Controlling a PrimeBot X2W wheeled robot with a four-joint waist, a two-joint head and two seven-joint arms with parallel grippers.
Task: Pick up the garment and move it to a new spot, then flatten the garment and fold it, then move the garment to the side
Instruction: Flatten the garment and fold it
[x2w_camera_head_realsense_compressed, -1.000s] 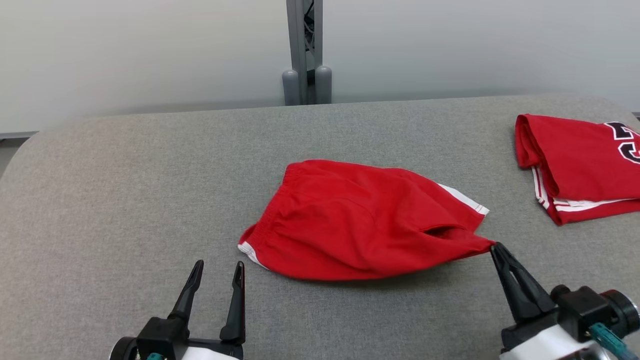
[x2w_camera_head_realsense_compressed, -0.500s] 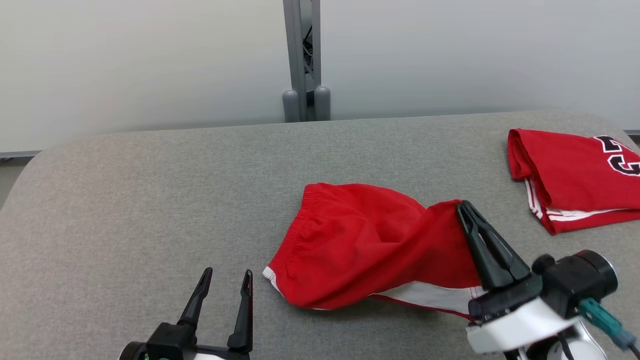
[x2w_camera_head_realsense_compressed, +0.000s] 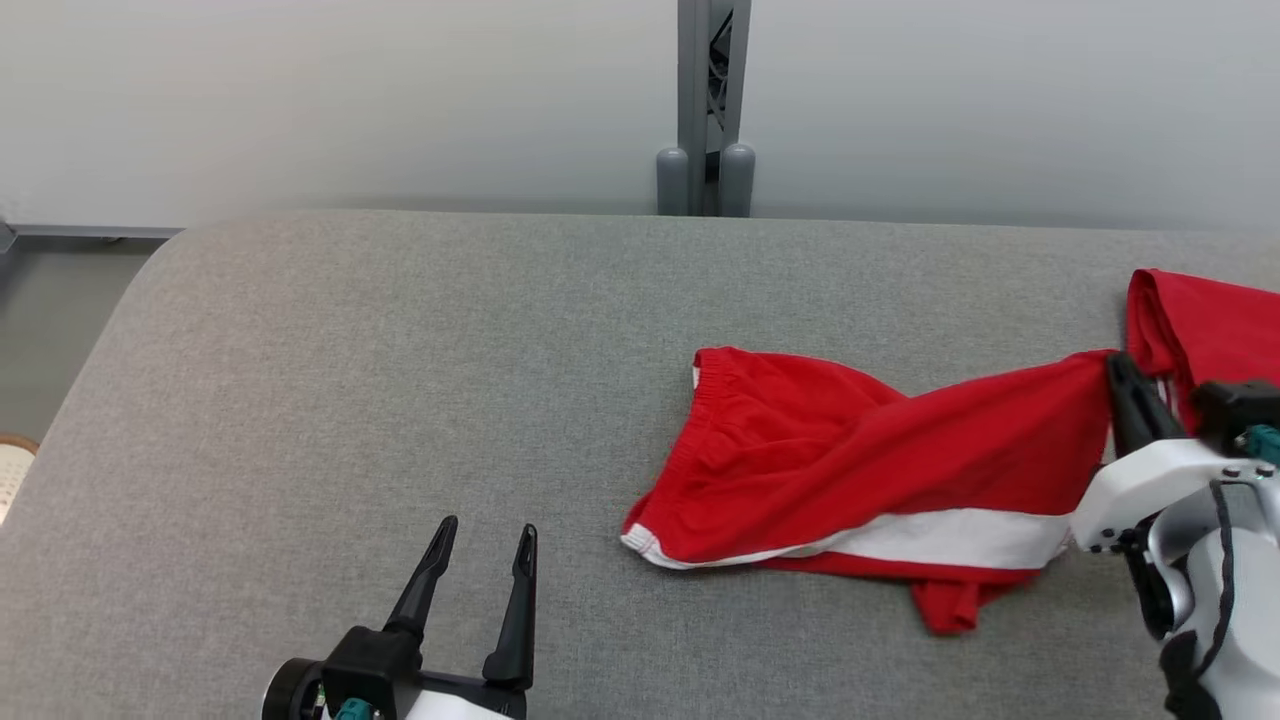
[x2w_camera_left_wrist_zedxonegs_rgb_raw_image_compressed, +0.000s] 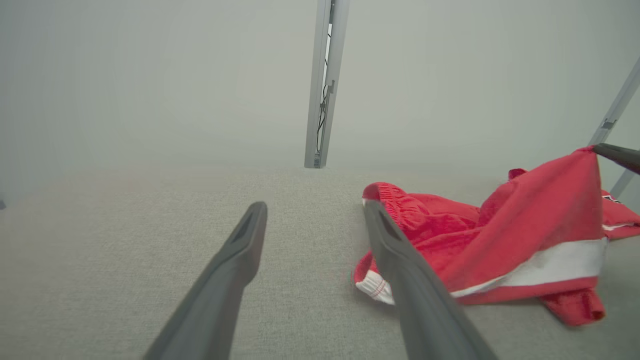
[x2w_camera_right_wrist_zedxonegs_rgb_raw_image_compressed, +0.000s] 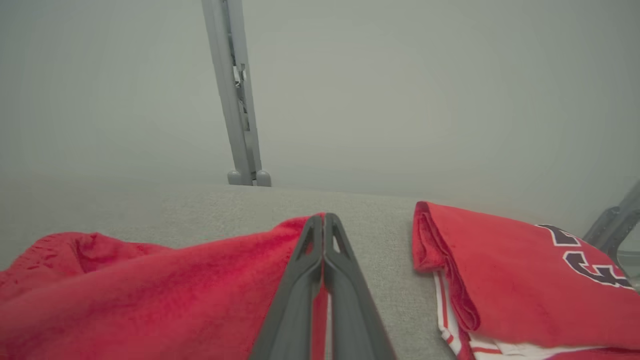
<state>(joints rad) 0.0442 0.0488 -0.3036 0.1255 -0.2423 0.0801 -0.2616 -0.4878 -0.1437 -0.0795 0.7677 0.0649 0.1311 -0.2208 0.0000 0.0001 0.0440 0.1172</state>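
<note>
The garment (x2w_camera_head_realsense_compressed: 830, 470) is a pair of red shorts with a white stripe, lying partly on the grey table (x2w_camera_head_realsense_compressed: 400, 380) right of centre. My right gripper (x2w_camera_head_realsense_compressed: 1115, 365) is shut on one corner of it and holds that corner up off the table at the right, so the cloth stretches up from the waistband. The right wrist view shows the shut gripper (x2w_camera_right_wrist_zedxonegs_rgb_raw_image_compressed: 324, 220) with the red garment (x2w_camera_right_wrist_zedxonegs_rgb_raw_image_compressed: 150, 295) draped to its left. My left gripper (x2w_camera_head_realsense_compressed: 485, 540) stands open near the front edge, left of the garment, holding nothing; its open fingers (x2w_camera_left_wrist_zedxonegs_rgb_raw_image_compressed: 240, 250) frame bare table.
A folded red jersey (x2w_camera_right_wrist_zedxonegs_rgb_raw_image_compressed: 525, 270) with dark lettering lies at the table's far right (x2w_camera_head_realsense_compressed: 1210, 320), close behind my right gripper. A grey post (x2w_camera_head_realsense_compressed: 708, 100) stands against the wall behind the table. The table's left edge drops to the floor (x2w_camera_head_realsense_compressed: 60, 330).
My right gripper has carried the garment's corner to the right, turning the white stripe into view. The head camera has shifted. The left gripper stays open.
</note>
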